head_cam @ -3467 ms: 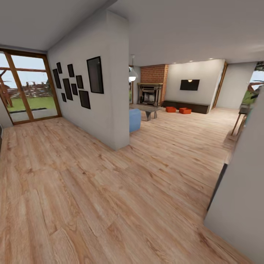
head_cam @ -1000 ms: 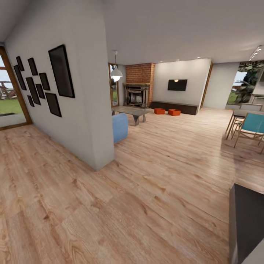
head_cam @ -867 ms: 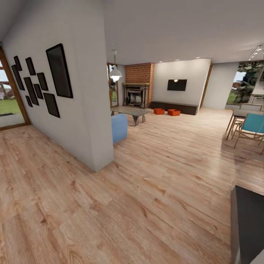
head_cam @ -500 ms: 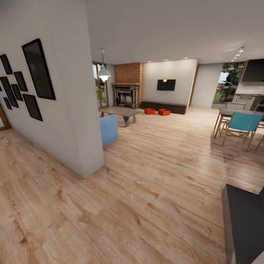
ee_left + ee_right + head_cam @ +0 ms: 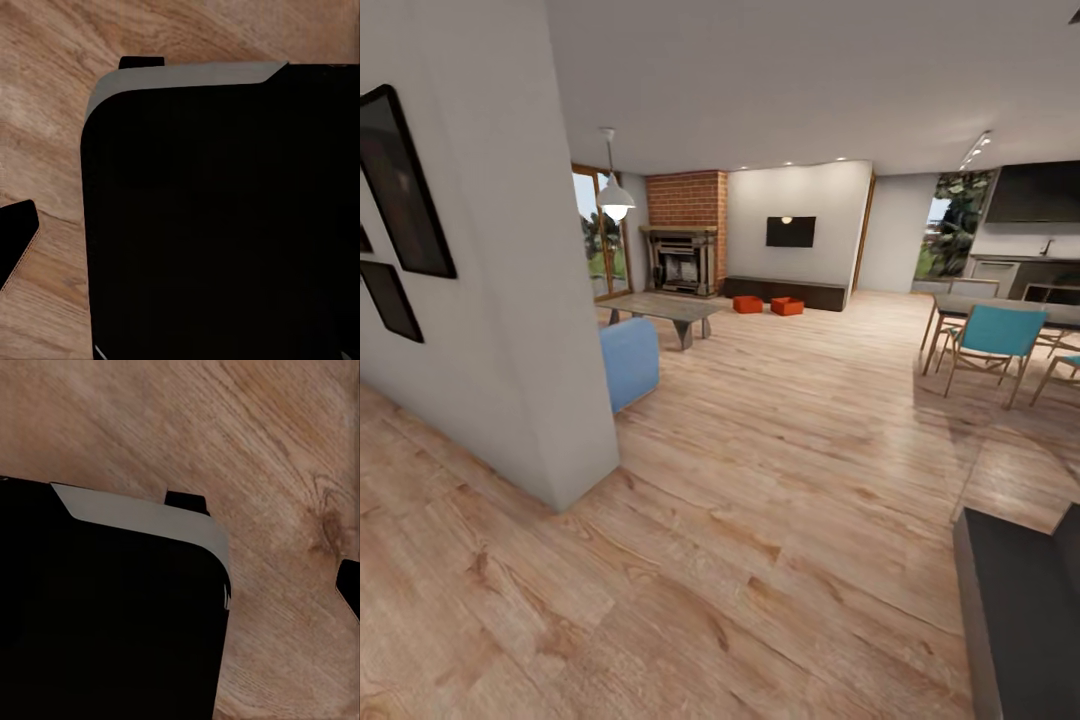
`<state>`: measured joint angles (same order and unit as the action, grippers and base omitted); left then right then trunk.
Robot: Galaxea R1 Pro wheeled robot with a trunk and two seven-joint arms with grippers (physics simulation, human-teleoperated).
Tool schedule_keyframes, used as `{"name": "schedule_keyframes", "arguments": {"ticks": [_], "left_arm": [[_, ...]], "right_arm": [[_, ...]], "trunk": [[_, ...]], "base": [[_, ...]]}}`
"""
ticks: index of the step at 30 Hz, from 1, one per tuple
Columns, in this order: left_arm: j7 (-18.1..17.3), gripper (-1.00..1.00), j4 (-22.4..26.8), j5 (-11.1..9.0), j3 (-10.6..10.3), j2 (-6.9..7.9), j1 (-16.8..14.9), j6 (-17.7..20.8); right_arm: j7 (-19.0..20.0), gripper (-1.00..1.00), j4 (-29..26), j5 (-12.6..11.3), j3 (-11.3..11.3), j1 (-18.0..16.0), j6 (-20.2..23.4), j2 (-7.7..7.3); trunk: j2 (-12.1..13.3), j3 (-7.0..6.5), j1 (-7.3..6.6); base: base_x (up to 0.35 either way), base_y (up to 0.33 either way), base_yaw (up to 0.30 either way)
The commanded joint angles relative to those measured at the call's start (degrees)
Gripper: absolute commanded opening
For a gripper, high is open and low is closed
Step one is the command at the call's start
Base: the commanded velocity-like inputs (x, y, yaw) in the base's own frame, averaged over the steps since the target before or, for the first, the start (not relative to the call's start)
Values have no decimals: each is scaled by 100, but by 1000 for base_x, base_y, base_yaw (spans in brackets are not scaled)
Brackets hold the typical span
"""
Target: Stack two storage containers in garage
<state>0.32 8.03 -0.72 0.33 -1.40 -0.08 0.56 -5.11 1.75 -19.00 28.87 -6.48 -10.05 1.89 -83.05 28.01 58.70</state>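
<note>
The two storage containers (image 5: 767, 305) sit side by side on the light wood plank floor (image 5: 790, 470) at the far end of the living room, just in front of the long low dark cabinet (image 5: 785, 291) and below the wall-mounted TV (image 5: 790, 231); the brick fireplace (image 5: 680, 255) stands beside them, and a grey coffee table (image 5: 660, 310) and a blue seat (image 5: 628, 360) lie nearer the camera; a white partition wall (image 5: 500, 280) with dark frames stands close on one side, and a dining table with teal chairs (image 5: 990, 335) on the other. Judging by this, the task is barely begun; neither container is lifted, both are well apart from the robot, and the garage is not in sight; what is left is the approach, two pick-ups, the carry to the garage, setting one bin on the concrete and stacking the other on it. Both wrist views look down on a dark rounded body over the planks; whether either gripper is wide or narrow I cannot tell, though nothing orange-red is in them.
</note>
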Motion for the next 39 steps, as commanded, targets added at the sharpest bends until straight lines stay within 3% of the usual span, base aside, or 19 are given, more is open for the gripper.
{"name": "schedule_keyframes", "arguments": {"ticks": [1,39], "left_arm": [[3,100,5,-8,3,-1,-1,6],[3,100,-3,-16,3,-1,-1,23]], "right_arm": [[-8,100,18,-45,48,-6,-32,5],[-8,100,18,-47,48,-9,-32,5]], "trunk": [[-2,6,3],[-2,6,3]], "base": [[320,0,-4],[320,0,-3]]}}
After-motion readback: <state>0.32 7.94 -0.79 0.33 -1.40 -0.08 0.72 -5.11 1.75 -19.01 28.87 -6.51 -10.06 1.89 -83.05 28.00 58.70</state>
